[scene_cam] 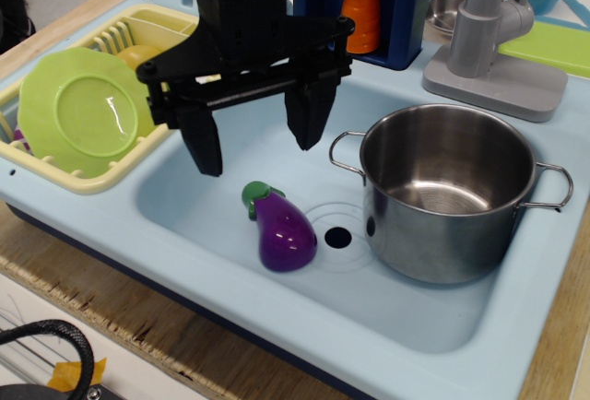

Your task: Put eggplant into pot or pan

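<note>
Observation.image view: sink (230,234) holding everything; pot (447,193) sitting at sink's right, mouth unobstructed; gripper (258,137) hovering over sink's left, fingers apart, empty; dish rack (55,174) lying beside sink's left rim; eggplant (284,232) lying near sink's drain.

In the sink (221,156), the eggplant (284,231) lies left of the pot (449,193), under my spread gripper (256,133); the drain (338,237) sits between them.

Purple eggplant (286,231), green stem; silver steel pot (449,193); pale blue sink (230,151); lime plate (85,111); orange carrot (362,8); black hand (257,138).
</note>
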Controlling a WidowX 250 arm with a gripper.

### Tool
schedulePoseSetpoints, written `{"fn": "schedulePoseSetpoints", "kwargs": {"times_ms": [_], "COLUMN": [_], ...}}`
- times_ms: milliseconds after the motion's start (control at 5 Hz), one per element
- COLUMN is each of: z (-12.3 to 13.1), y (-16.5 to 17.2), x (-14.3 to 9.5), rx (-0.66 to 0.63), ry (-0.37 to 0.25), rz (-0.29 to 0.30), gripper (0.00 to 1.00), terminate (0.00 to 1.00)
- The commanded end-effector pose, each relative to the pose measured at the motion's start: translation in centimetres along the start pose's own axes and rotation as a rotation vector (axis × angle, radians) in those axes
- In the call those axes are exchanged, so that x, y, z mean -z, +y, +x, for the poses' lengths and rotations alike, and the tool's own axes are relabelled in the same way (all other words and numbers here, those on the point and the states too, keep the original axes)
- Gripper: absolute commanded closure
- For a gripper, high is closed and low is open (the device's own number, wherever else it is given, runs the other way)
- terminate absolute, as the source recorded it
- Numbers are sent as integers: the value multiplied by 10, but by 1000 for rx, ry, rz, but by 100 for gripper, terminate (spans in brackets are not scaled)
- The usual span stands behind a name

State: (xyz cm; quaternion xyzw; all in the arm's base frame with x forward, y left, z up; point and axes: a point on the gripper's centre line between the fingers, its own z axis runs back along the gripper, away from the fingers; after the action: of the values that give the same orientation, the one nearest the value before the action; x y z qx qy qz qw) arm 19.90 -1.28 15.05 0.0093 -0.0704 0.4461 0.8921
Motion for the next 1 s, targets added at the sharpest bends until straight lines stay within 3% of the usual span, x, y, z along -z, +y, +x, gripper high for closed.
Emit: {"fn": "schedulePoseSetpoints", "kwargs": {"times_ms": [0, 200, 400, 800], "z": [0, 3, 6, 14], "y": [0, -4, -5, -3], "x": [0, 12, 21, 44], "rx": [0, -109, -203, -277], "ry": [0, 21, 29, 99], "rz": [0, 42, 39, 56], "gripper": [0, 0, 0, 0], "terminate": [0, 0, 0, 0]}}
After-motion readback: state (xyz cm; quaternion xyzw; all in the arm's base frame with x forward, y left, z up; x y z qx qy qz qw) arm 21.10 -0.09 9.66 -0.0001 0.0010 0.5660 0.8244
